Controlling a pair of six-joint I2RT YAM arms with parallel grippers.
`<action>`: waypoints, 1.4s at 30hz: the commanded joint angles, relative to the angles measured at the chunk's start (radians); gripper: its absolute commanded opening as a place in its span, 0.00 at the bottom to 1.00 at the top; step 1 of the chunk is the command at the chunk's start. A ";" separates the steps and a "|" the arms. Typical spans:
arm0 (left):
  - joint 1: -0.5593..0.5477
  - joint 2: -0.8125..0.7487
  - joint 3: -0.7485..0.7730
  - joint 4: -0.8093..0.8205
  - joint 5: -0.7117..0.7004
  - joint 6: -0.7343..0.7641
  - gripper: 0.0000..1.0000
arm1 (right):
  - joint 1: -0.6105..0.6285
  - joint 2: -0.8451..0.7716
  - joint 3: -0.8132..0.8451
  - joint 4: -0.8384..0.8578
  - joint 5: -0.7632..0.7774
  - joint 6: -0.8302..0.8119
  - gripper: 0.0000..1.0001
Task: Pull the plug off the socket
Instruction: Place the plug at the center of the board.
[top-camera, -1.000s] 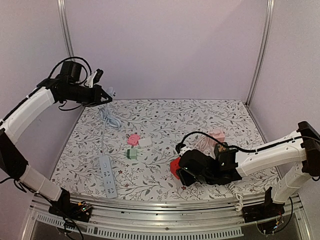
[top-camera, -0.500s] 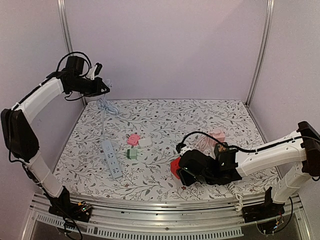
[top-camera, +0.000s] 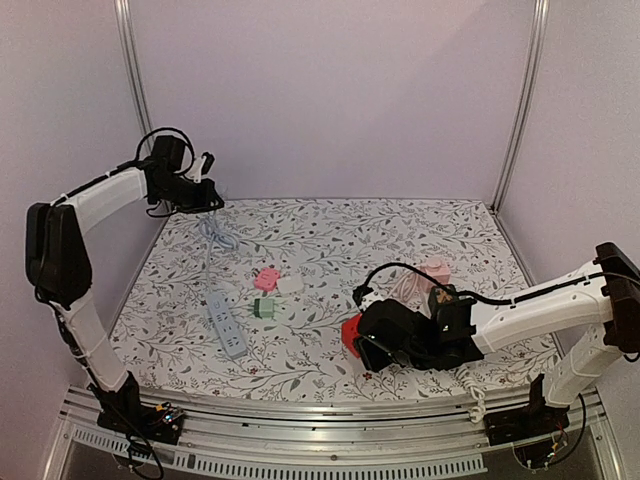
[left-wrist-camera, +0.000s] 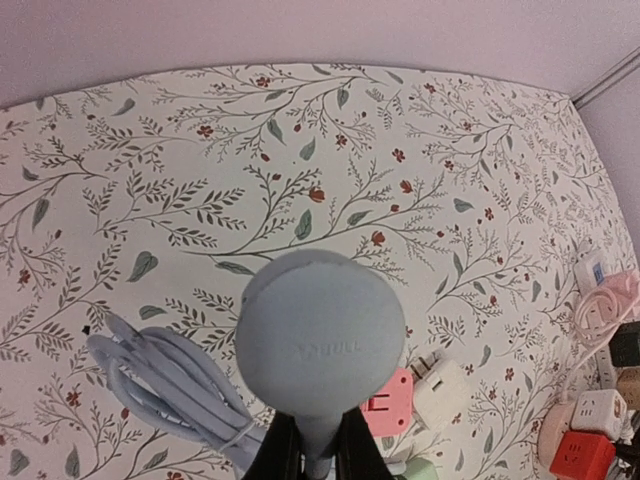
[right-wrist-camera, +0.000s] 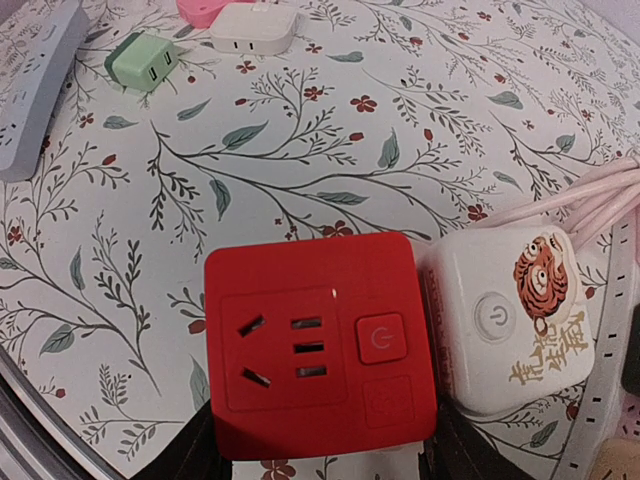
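My left gripper is raised at the back left corner, shut on a round grey-blue plug. Its black fingers pinch the plug's neck. The plug's grey cable hangs down in a bundle to a grey power strip lying on the table. My right gripper is shut on a red socket cube, also in the top view. The cube's top face shows bare slots with no plug in them.
A white cube socket with a tiger picture touches the red cube's right side. Pink, white and green adapters lie mid-table. A pink socket with a coiled cord lies at the right. Frame posts stand at the back corners.
My left arm has moved lower and farther toward the back wall with the plug, and the power strip has been dragged up the table, away from its front edge. The right arm has not moved.
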 joint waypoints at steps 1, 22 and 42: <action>0.003 0.028 -0.012 0.054 -0.047 0.034 0.04 | -0.003 -0.008 0.006 -0.020 0.050 0.015 0.16; -0.011 0.245 0.046 -0.012 -0.044 -0.016 0.39 | -0.003 -0.015 -0.006 -0.027 0.056 0.034 0.18; -0.104 -0.101 -0.105 0.047 -0.199 -0.120 0.93 | -0.002 -0.165 0.019 -0.117 0.052 0.015 0.91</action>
